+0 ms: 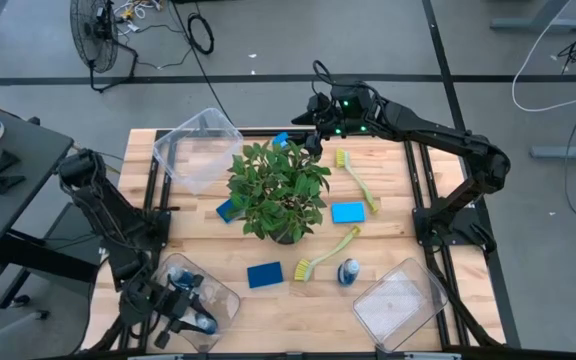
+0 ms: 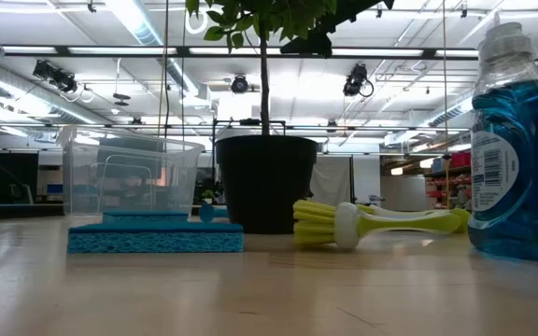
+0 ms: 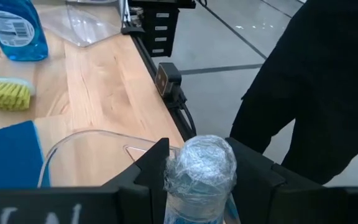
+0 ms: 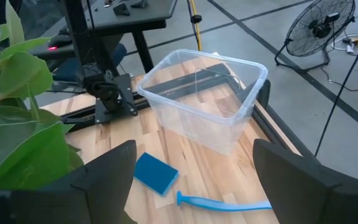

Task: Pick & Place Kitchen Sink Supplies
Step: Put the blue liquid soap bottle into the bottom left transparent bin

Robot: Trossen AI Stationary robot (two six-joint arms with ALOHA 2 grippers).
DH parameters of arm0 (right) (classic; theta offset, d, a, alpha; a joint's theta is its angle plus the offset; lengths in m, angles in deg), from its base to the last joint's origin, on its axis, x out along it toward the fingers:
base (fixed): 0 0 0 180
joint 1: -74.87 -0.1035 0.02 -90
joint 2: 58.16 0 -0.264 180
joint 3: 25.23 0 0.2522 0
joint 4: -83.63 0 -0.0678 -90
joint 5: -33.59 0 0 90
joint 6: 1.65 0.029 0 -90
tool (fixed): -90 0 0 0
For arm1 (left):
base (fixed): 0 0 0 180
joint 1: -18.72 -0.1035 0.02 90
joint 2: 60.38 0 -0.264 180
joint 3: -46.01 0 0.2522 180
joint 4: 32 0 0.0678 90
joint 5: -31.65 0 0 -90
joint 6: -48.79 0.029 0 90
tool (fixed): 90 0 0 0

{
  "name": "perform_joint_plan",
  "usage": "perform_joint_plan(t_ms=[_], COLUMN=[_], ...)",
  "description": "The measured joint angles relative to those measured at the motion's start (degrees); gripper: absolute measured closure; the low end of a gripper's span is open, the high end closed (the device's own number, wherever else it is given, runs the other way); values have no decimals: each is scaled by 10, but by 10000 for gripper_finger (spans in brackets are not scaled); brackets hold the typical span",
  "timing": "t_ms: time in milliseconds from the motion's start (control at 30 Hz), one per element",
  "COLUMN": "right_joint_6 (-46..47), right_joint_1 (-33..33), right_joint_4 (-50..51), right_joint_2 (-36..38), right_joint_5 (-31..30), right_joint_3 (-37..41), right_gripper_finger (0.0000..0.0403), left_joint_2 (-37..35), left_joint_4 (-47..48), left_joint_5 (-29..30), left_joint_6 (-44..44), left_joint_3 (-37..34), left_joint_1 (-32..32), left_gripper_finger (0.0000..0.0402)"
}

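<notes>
My left gripper is at the near-left corner, over a clear bin, shut on a blue bottle whose pale cap shows between the fingers. My right gripper hovers open at the far side, near a pale blue stick, with a blue sponge flat on the table farther off. Other sponges, two yellow-green brushes and a second bottle lie on the table. My left gripper pinches the bottle at its pale cap, one finger on each side, coming from the side. The body hangs below the fingers over the bin and is partly hidden by them. Whether its base rests in the bin, I cannot tell.
A potted plant stands mid-table between the arms. One clear bin sits at the far left, another at the near right. In the low view a sponge, brush and bottle sit close.
</notes>
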Motion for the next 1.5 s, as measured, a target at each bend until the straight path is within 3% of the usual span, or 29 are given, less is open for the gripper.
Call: perform_joint_plan(t_ms=[400, 633, 1033, 1333, 1500], right_joint_6=[0, 0, 0, -15, -31], right_joint_1=[0, 0, 0, 0, 0], right_joint_4=[0, 0, 0, -1, -1], right_joint_2=[0, 0, 0, 0, 0], right_joint_5=[0, 0, 0, 0, 0], right_joint_3=[0, 0, 0, 0, 0], right_gripper_finger=[81, 81, 81, 81, 81], left_joint_2=[1, 0, 0, -38, -73], left_joint_4=[-14, -6, -12, -9, 78], left_joint_5=[46, 48, 11, -4, -1], left_joint_6=[-29, -28, -19, 52, 47], left_joint_3=[-1, 0, 0, 27, 48], left_joint_1=[38, 35, 35, 35, 29], left_gripper_finger=[262, 214, 207, 207, 207])
